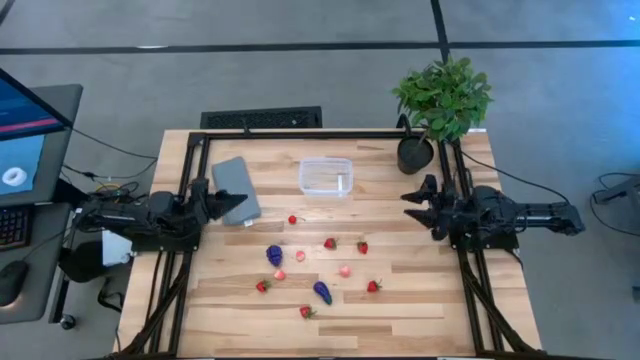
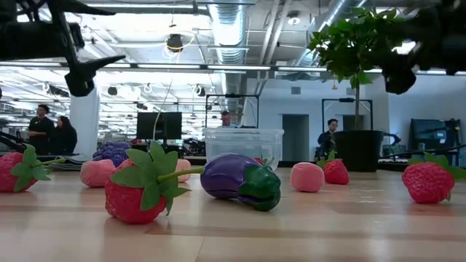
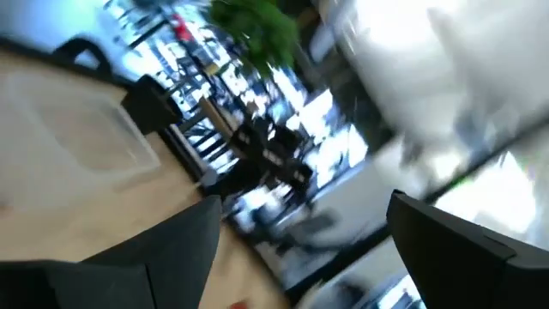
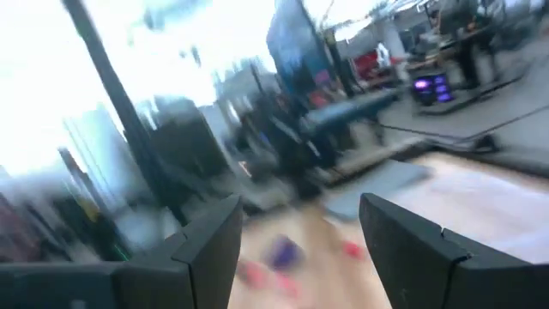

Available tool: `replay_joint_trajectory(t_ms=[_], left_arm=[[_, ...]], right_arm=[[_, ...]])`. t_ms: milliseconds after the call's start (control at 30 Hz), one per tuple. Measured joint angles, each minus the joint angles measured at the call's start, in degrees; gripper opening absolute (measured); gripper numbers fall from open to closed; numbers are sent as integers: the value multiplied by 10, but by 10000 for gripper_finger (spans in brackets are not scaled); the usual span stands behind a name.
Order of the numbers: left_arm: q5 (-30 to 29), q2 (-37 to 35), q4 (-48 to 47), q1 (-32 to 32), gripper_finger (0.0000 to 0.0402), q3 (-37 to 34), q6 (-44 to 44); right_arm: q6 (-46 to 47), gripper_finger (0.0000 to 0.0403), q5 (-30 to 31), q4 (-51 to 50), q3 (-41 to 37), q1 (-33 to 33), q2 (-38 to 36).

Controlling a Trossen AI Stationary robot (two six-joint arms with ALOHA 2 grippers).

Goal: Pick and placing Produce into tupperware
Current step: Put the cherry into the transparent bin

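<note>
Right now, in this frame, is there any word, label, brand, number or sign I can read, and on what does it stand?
None can be read.
The monitor beside the table's left edge shows blue and red graphics, too small to read.
The tupperware, the grey lid and the produce show no lettering.
Both wrist views are too blurred to read any sign in the room.

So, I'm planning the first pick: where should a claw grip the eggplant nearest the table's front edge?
Probably across the purple eggplant at its narrow middle, from straight above. It lies flat and elongated, with a clear gap to the strawberry beside it.
</note>
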Motion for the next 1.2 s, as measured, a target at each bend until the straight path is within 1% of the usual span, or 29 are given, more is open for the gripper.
replay_joint_trajectory(t_ms=[33,100,200,300,400,500,567,667,733,800,867,933,1000,1133,1200], left_arm=[[-12,0,-4,0,320,0,-28],[-33,0,-8,0,320,0,-43],[-62,0,-21,0,320,0,-44],[-63,0,-27,0,320,0,-39],[-61,0,-34,0,320,0,-40],[-64,0,-40,0,320,0,-33],[-64,0,-64,0,320,0,-10],[-66,0,-70,0,320,0,-3],[-66,0,-73,0,320,0,-28],[-48,0,-70,-2,320,0,-71],[-33,0,-73,-3,320,0,-79],[-37,0,-83,-3,320,0,-78],[-55,3,-81,-3,320,0,-69],[-71,8,-81,-3,320,0,-33],[-75,9,-81,-3,320,0,-6]], right_arm=[[45,260,0,26,0,0,0],[110,260,2,68,0,0,0],[142,260,15,130,0,0,0],[134,260,31,166,1,0,0],[123,260,53,167,1,0,0],[71,260,91,167,1,0,0],[39,260,109,169,1,0,0],[55,260,115,169,1,0,0],[55,260,117,169,1,0,0],[51,260,117,164,1,0,0],[56,260,122,149,1,0,0],[84,260,121,133,1,0,0],[101,260,121,125,1,0,0],[99,260,120,121,1,0,0],[81,260,120,121,1,0,0]])
